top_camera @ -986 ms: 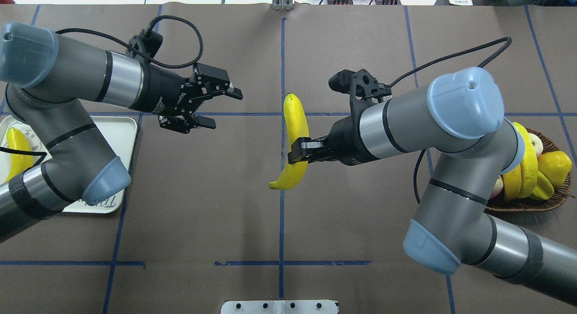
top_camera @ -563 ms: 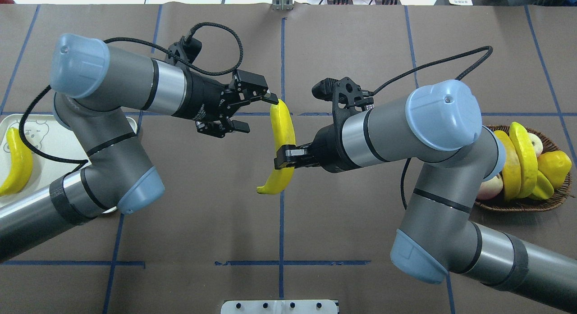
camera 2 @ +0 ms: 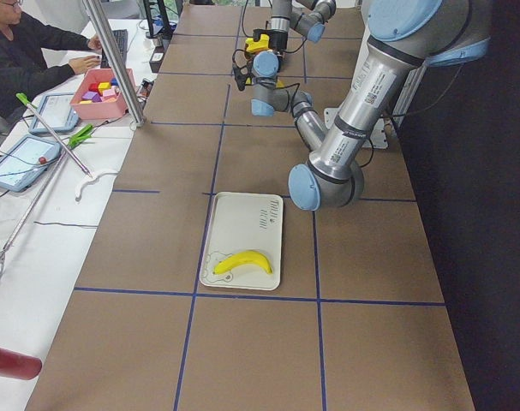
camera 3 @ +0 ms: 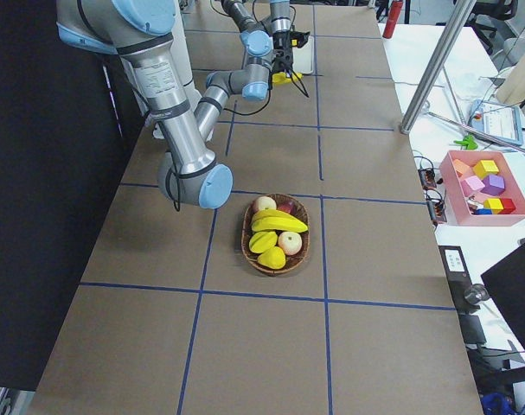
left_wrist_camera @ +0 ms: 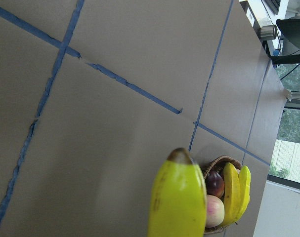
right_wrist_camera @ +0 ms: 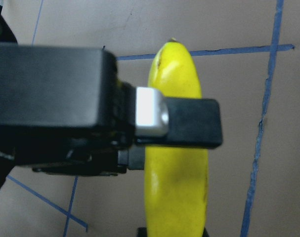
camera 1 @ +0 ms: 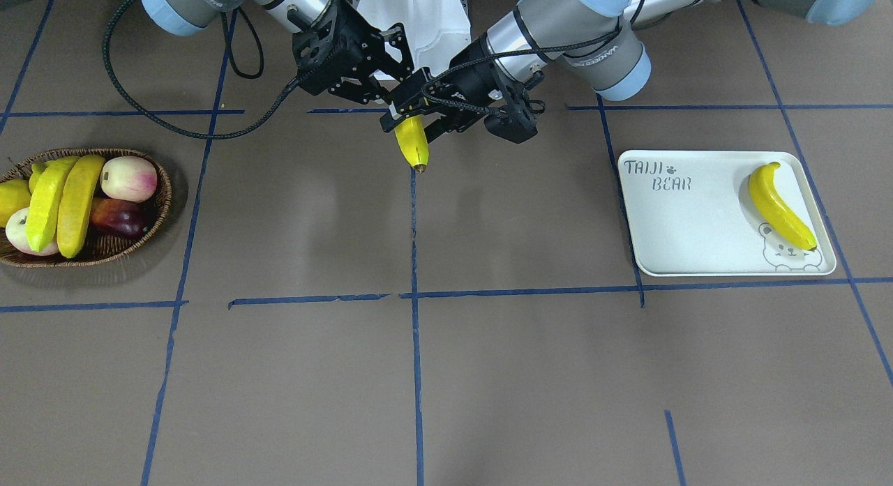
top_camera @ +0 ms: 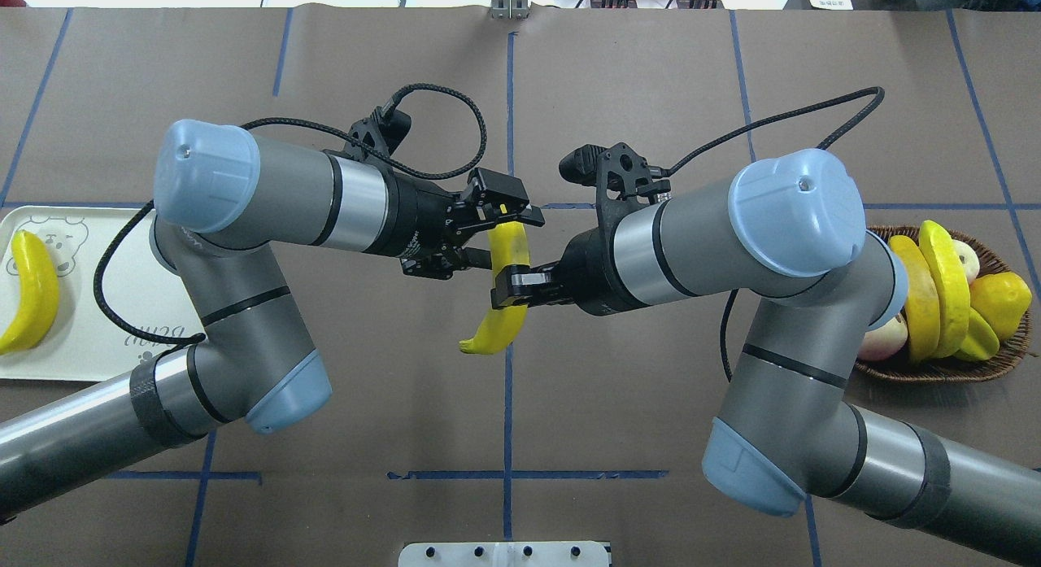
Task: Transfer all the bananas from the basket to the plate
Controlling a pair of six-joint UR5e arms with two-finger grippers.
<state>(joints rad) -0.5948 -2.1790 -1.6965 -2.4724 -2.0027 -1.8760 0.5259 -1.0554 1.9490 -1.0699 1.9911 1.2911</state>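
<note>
My right gripper (top_camera: pixel 509 287) is shut on a yellow banana (top_camera: pixel 497 324) and holds it above the table's middle; its finger (right_wrist_camera: pixel 189 129) presses across the fruit. My left gripper (top_camera: pixel 498 235) is open, and its jaws straddle the same banana's upper end (camera 1: pixel 411 141). The banana's tip shows in the left wrist view (left_wrist_camera: pixel 177 197). A second banana (top_camera: pixel 32 290) lies on the off-white plate (top_camera: pixel 98 339) at the far left, by the bear drawing (camera 1: pixel 778 203). Two more bananas (top_camera: pixel 947 282) lie in the wicker basket (top_camera: pixel 943 373) at the far right.
The basket (camera 1: pixel 84 260) also holds a peach (camera 1: pixel 129 178), a dark plum (camera 1: pixel 115 219) and other yellow fruit (top_camera: pixel 1004 297). A white mount (top_camera: pixel 504 555) sits at the near table edge. Blue tape lines cross the brown table.
My left arm has swung right from the plate, and its open jaws now sit around the banana's upper end. My right gripper has moved slightly left with the banana.
</note>
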